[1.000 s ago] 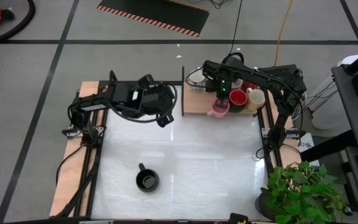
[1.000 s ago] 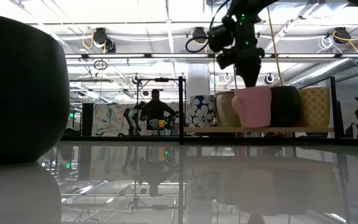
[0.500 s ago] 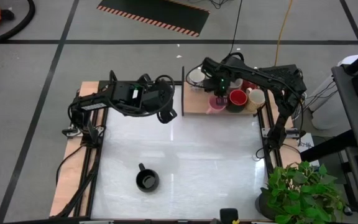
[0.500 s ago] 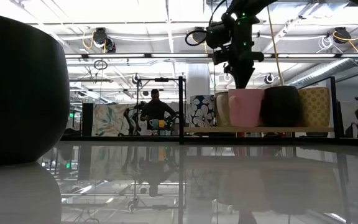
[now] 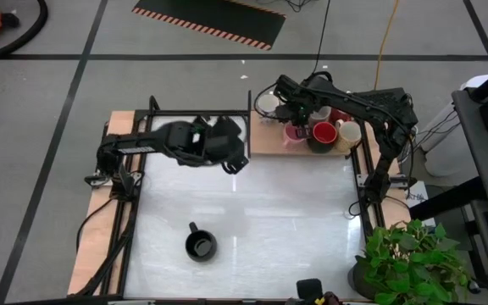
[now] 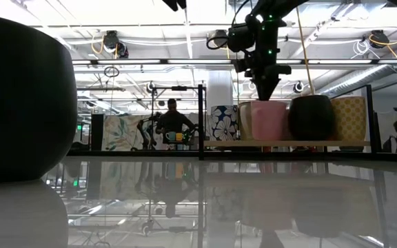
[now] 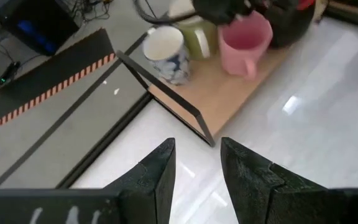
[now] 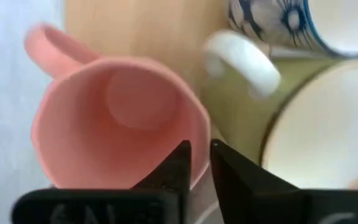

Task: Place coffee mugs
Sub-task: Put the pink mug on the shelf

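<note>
On the wooden shelf (image 5: 265, 142) at the table's one-o'clock corner the pink mug (image 8: 120, 118) stands upright and empty, the right gripper (image 8: 196, 163) over its rim with its fingers only a sliver apart. The black mug (image 5: 200, 246), alone at seven o'clock, also looks empty. The left wrist view shows the left gripper (image 7: 197, 167), well apart from the mugs, with its fingers parted on nothing.

Two black arms, chunky jointed links, glossy housings. Right arm (image 5: 358, 106) carried a small green light near its wrist plus looped black cable along the forearm. Left arm (image 5: 155, 142) showed a pale label patch on its wrist block and a cable loop. Left gripper (image 7: 196, 163) had dark wedge-shaped fingers (image 7: 157, 171) with stepped inner edges; white lettering on the mount.
</note>
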`<state>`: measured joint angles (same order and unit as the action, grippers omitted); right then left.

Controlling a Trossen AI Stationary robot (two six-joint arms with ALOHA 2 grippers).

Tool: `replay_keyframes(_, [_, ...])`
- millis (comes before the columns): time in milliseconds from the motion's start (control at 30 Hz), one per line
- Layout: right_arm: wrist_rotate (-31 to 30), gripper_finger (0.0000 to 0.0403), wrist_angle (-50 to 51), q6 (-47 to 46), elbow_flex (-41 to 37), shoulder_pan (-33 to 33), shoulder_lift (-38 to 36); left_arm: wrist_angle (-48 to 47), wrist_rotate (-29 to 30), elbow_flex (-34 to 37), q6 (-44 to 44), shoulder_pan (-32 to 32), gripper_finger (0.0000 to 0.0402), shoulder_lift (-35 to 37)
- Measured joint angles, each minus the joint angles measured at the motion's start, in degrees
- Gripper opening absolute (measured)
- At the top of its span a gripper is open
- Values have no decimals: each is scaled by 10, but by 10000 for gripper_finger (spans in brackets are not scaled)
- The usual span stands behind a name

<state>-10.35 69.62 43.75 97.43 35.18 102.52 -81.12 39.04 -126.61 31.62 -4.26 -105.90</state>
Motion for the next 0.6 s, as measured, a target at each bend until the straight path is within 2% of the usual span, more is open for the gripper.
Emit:
replay_keyframes(233, [-133,115,-12,-55,0,-31,-1,15,0,20,-15,-29,134,0])
replay_keyframes(333, [-144,137,-15,-89,0,-48,-15,17,-1,20,-35,-35,134,0])
replay_keyframes(433, [-119,152,-23,-161,0,-66,-41,16,0,19,-58,-38,134,0])
replay_keyframes(600, [2,159,-36,-355,0,-98,-78,17,0,19,-91,-33,134,0])
